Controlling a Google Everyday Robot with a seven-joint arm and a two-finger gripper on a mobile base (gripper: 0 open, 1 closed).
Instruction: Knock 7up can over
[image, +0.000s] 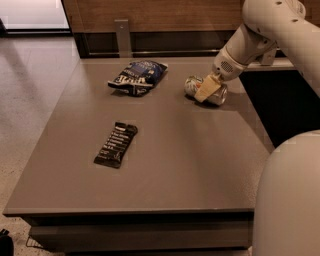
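Observation:
The 7up can (191, 85), silver-white with green lettering, lies on its side at the back right of the grey table (175, 165), its silver end facing right. My gripper (205, 92) reaches down from the white arm at the upper right and rests against the can's middle, covering part of it. The can's right end (220, 96) shows past the gripper.
A blue crisp bag (138, 76) lies at the back middle of the table. A black snack bar (116, 144) lies left of centre. A wooden wall and a metal post (123, 38) stand behind the table. My white base (290, 200) fills the lower right.

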